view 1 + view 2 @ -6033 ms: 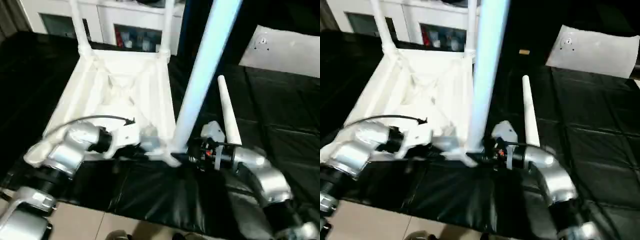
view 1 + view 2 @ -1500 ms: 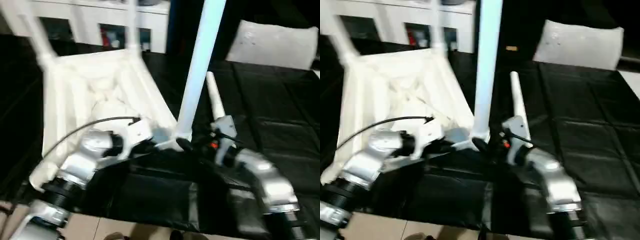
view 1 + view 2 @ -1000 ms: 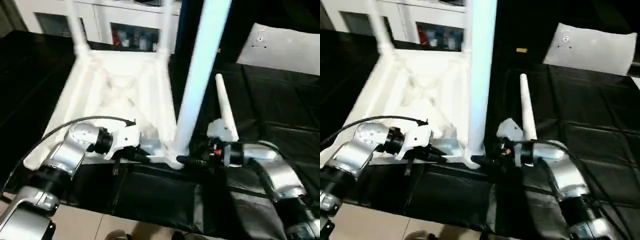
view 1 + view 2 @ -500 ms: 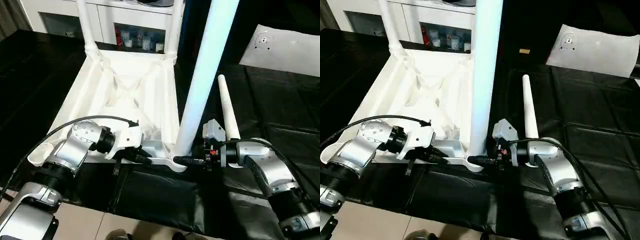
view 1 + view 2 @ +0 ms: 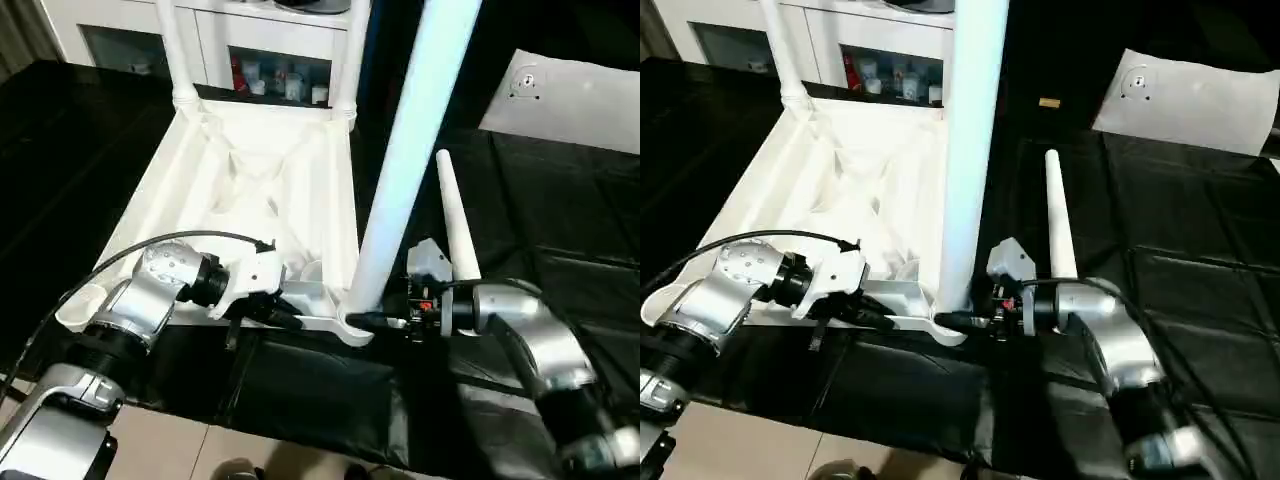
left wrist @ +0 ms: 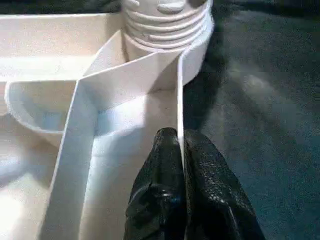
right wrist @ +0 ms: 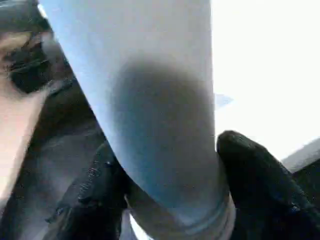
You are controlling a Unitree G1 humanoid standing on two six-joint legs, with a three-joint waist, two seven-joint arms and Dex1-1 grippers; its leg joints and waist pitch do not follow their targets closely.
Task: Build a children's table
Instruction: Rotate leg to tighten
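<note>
The white table top [image 5: 250, 190] lies upside down on the black mat, X-ribs facing up. Two legs [image 5: 178, 50] [image 5: 345, 60] stand in its far corner sockets. A third leg [image 5: 400, 170] stands upright in the near right socket. My right gripper [image 5: 365, 320] is shut around this leg's base, with a black finger [image 7: 250, 185] on either side of the leg [image 7: 150, 100]. My left gripper [image 5: 290, 318] is shut on the top's thin near rim wall [image 6: 179, 90], just left of that socket. A loose leg [image 5: 453, 225] lies on the mat to the right.
White cabinets with glass doors [image 5: 260, 50] stand behind the table top. A flat white panel [image 5: 570, 90] lies at the back right. The black mat [image 5: 570, 250] spreads out to the right, and its front edge meets pale floor [image 5: 150, 440].
My right gripper's fingers have closed in around the base of the upright leg. The left gripper has kept its hold on the rim. The camera has shifted slightly.
</note>
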